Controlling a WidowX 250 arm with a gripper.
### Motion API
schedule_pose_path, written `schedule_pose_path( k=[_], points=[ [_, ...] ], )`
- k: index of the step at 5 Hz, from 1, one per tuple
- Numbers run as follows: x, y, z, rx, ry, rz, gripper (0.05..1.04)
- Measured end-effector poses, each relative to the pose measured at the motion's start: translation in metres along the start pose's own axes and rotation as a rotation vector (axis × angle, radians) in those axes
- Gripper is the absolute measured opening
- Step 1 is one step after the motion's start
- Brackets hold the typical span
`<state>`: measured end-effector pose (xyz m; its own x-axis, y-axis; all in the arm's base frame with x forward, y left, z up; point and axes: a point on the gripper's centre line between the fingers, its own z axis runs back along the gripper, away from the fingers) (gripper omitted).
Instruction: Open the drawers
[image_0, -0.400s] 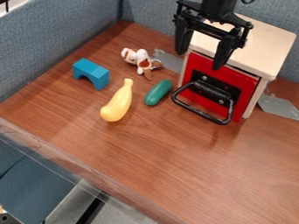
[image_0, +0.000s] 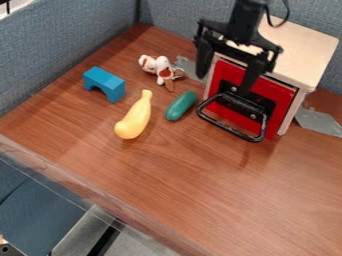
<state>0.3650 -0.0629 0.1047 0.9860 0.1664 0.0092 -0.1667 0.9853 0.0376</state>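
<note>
The wood box (image_0: 294, 55) stands at the back, red front (image_0: 282, 97) facing out so it can be pulled; looks shut, hard to tell from here. The claw (image_0: 223, 84) hangs by it w/ tips apart, prob. to grab the black handle (image_0: 230, 130). Toys sit left, out of the handle's way.

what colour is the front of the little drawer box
The drawer front is bright red, with a black handle; it shows best in the camera view.
</note>
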Motion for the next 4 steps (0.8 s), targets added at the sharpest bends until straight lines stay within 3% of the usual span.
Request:
schedule_pose_path(
  k=[2, 3, 4],
  points=[
    [0.008, -0.023, -0.011, 0.003, -0.076, 0.38, 1.0],
    [0.008, -0.039, -0.02, 0.062, -0.103, 0.498, 1.0],
    [0.006, -0.034, -0.029, 0.064, -0.097, 0.535, 1.0]
  ],
)
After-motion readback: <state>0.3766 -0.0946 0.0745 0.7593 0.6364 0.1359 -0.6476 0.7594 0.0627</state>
